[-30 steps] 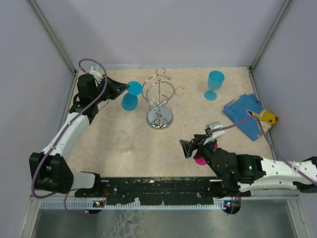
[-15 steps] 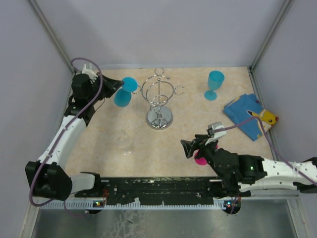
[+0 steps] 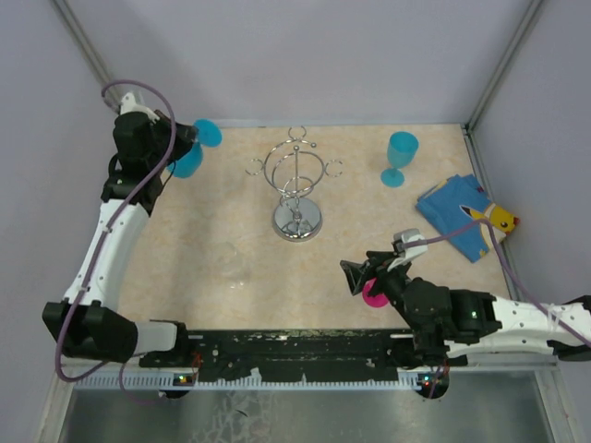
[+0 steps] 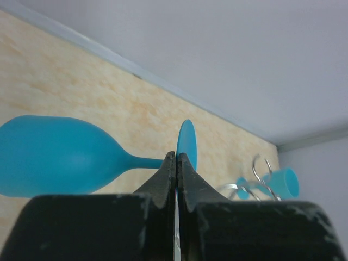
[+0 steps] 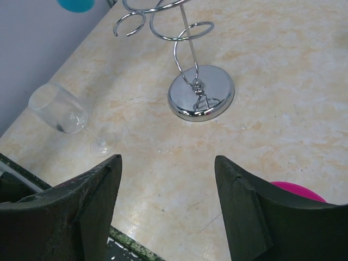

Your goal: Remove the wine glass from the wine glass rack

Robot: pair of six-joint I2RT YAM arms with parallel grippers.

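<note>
at the left end effector (image 4: 176, 160), the jaws are clenched on the stem of the blue wine glass (image 4: 60, 155), just beside its foot; the glass lies sideways, long axis roughly level, over the counter's (image 3: 369, 231) far left corner, well apart from the wine glass rack (image 3: 297, 189) to its right; i judge only setting down remains; the left arm reaches far; the right end effector (image 5: 167, 163) gapes empty, high near the front.

A robot test cell — two arms bolted to a marble-look bench (image 3: 369, 240) enclosed by plain grey walls (image 3: 305, 55) and metal framing.
</note>
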